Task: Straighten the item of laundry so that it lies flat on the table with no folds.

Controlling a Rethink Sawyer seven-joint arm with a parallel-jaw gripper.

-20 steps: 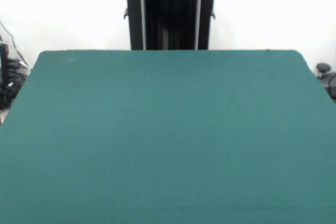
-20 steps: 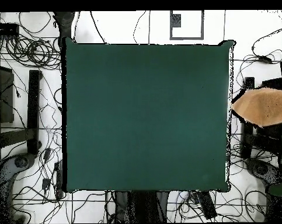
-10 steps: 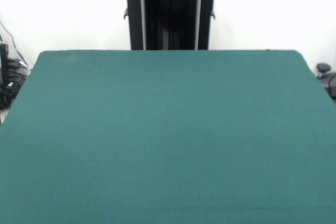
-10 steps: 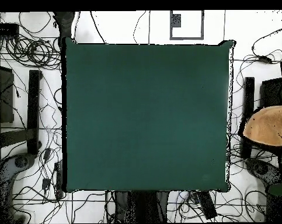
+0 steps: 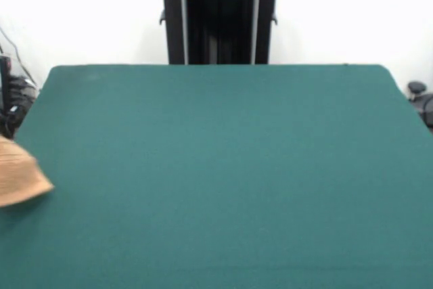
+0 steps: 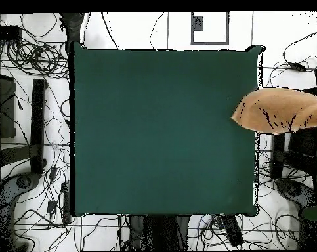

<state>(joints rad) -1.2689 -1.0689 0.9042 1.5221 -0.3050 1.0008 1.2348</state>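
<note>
The table [image 5: 223, 167] fills most of the front view, its dark green cloth bare apart from one corner of the towel [image 5: 19, 179], which pokes in from the left edge of that view. Only a pointed, light orange-tan tip of it shows there; the rest is cut off by the frame, so its shape and any folds cannot be judged from this side. Whether that tip rests on the cloth or hangs just above it is not clear.

From overhead the towel [image 6: 279, 110] appears at the right edge of the table [image 6: 161, 131], a little above the middle of that side. Its pointed end overlaps the table's border, while most of it lies out beyond the edge, over the floor and the tangle of cables [image 6: 29, 56] there. It looks bunched or draped rather than spread (the woven band cannot be made out). What holds it up at its outer end is hidden at the frame's right margin, where dark shapes and a spot of red show but cannot be identified.

The pedestal [image 5: 218, 15] stands at the table's far side in the front view. The arm has just moved sideways and a little up, and the gripper appears in neither view, so its state cannot be told.
</note>
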